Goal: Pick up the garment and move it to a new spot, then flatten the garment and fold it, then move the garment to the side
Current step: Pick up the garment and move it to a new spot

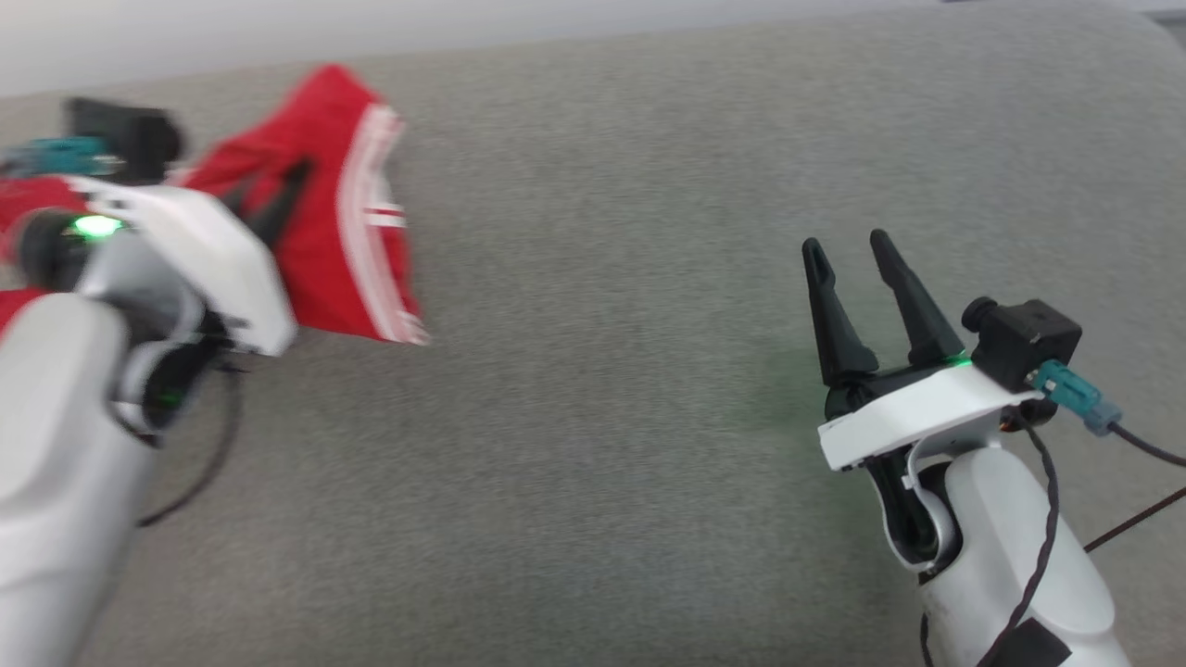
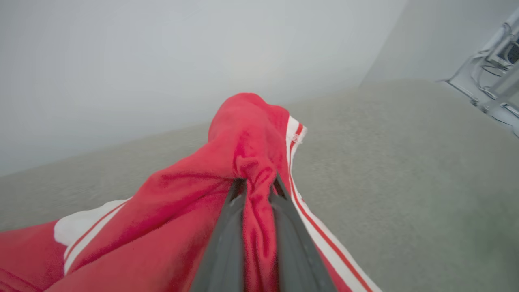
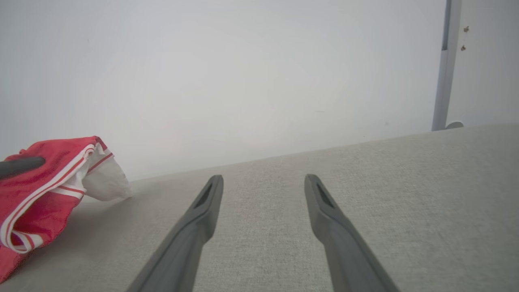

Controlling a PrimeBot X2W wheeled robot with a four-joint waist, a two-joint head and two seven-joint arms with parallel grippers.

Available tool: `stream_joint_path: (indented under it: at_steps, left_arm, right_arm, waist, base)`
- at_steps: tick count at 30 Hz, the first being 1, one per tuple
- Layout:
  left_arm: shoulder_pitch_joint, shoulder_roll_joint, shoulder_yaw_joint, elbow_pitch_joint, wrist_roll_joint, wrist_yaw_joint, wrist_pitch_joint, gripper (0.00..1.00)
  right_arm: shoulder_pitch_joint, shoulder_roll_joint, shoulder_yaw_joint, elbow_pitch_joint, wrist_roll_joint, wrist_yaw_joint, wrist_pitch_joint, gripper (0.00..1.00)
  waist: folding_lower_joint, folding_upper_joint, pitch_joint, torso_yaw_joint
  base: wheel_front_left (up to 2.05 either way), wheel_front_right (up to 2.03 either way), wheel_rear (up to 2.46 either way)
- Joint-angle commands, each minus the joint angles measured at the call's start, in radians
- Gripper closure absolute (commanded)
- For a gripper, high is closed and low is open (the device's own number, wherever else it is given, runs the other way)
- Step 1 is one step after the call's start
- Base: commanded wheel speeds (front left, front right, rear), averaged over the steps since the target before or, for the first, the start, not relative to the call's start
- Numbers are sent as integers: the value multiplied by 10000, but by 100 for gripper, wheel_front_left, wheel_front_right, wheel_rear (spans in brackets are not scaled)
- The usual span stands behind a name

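Note:
The garment (image 1: 329, 222), red with white striped trim, hangs bunched at the far left of the grey surface. My left gripper (image 1: 273, 199) is shut on a fold of it and holds that part up. In the left wrist view the red cloth of the garment (image 2: 243, 162) is pinched between the two dark fingers (image 2: 221, 251) and drapes down to the left. My right gripper (image 1: 848, 250) stands open over bare surface at the right, well apart from the cloth. The right wrist view shows the garment (image 3: 44, 186) at its left edge, beyond the open right gripper (image 3: 263, 182).
A grey fabric-covered surface (image 1: 602, 371) spreads across the head view, with a pale wall behind it. A metal frame (image 2: 494, 77) stands at the far right of the left wrist view. A grey post (image 3: 444, 65) rises by the wall.

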Motion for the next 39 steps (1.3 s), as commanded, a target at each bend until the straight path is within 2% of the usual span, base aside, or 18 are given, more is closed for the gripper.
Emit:
stream_joint_path:
  at_steps: [1,5,6,11,17,22,25,30,39]
  left_arm:
    - [-114,-147,-337,-490,-133,-23,183,100]
    - [-558,-599,-1076,-1209,-281,-23,440,100]
    - [-558,-599,-1076,-1209,-281,-23,440,100]
    - [-1622,-1372,-2177,-1221,-331,-23,408,100]
    - [-2942,-2560,-3795,-296,-527,-23,-314,100]
    - [-3435,-2978,-5512,765,-1184,-21,-793,100]
    - [-3520,-2856,-6314,1323,-1689,-23,-825,100]
    - [-3635,-2250,-7500,2180,-2217,-22,-256,100]
    - [-3070,-1305,-8057,2931,-1816,8,2032,100]
  right_arm:
    - [154,89,-14,-27,99,0,-51,0]
    - [241,199,-69,-73,265,-1,-51,0]
    - [241,199,-69,-73,265,-1,-51,0]
    - [270,310,-200,-169,508,0,-51,0]
    - [222,352,-308,-272,964,0,-51,0]
    - [119,354,-135,-370,1585,0,-51,0]
    - [111,350,-33,-426,1852,0,-51,0]
    - [186,356,6,-465,2241,0,-51,0]
    - [240,352,190,-577,2764,0,-51,0]
  waist:
    - [0,0,4,-433]
    - [0,0,106,-1093]
    - [0,0,106,-1093]
    - [0,0,364,-1894]
    - [0,0,763,-2711]
    - [0,0,1070,-3356]
    - [0,0,1207,-3685]
    - [0,0,1360,-4069]
    - [0,0,1699,-4581]
  base:
    - [0,0,0]
    - [0,0,0]
    - [0,0,0]
    - [0,0,0]
    - [0,0,0]
    - [0,0,0]
    - [0,0,0]
    - [0,0,0]
    - [0,0,0]
